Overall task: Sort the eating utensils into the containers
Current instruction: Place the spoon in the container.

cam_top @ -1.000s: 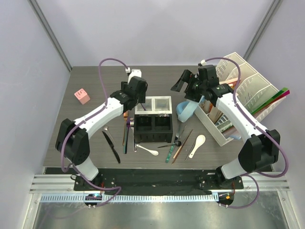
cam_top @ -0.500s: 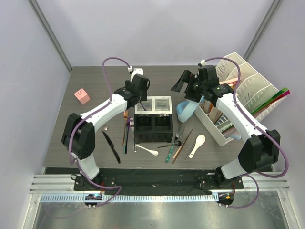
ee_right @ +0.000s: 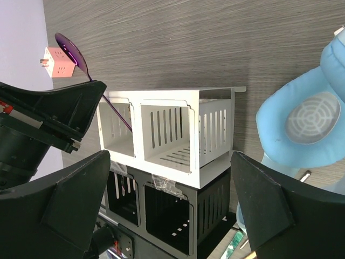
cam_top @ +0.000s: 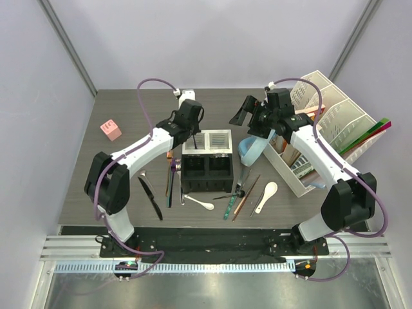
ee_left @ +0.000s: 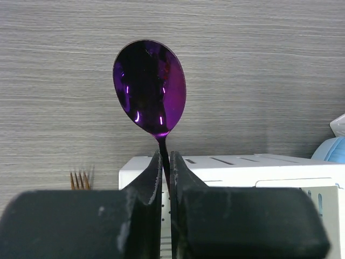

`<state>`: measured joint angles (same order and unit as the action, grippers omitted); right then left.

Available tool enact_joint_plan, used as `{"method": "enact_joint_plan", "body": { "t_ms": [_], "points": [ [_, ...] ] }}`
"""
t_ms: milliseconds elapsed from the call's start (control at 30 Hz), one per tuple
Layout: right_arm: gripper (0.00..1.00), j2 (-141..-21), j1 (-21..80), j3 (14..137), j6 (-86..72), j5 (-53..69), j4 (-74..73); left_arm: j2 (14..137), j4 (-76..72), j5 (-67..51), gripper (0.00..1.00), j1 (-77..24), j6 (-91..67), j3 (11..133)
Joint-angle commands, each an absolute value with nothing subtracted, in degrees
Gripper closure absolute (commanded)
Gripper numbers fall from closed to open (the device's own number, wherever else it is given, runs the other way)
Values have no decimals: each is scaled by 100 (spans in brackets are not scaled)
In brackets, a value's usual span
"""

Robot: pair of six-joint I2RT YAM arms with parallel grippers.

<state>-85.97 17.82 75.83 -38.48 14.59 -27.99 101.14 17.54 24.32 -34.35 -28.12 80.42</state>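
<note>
A purple metallic spoon stands bowl-up with its thin handle pinched between the fingers of my left gripper, which is shut on it. In the right wrist view the spoon leans out of the left white compartment of the containers. From above, my left gripper is at the caddy's back left corner. My right gripper hangs open behind the caddy, holding nothing. A copper fork, black knife, white soup spoons, chopsticks and a green-patterned piece lie on the table.
A light blue ring-shaped thing lies just right of the caddy. The big white slotted rack fills the right side. A small pink block sits at the far left. Copper fork tines show left of the white box.
My left gripper has gone from open to shut on the purple spoon's handle, shifting slightly right at the caddy's corner. The right arm has barely moved.
</note>
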Motion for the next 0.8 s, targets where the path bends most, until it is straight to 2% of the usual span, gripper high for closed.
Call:
{"method": "enact_joint_plan", "body": {
  "t_ms": [0, 200, 367, 767],
  "points": [
    [0, -8675, 1749, 7585, -3718, 1398, -2795, 10012, 1837, 2522, 100, -3393, -2584, 7919],
    [0, -8710, 1740, 7524, -3902, 1441, -2742, 9607, 1688, 2654, 100, -3436, -2391, 7454],
    [0, -8657, 1749, 7252, -3859, 1459, -2593, 9018, 758, 2918, 100, -3595, -2153, 6672],
    [0, -8508, 1767, 7067, -3797, 1494, -2435, 8798, -544, 3217, 100, -3841, -1802, 5828]
  ]
}}
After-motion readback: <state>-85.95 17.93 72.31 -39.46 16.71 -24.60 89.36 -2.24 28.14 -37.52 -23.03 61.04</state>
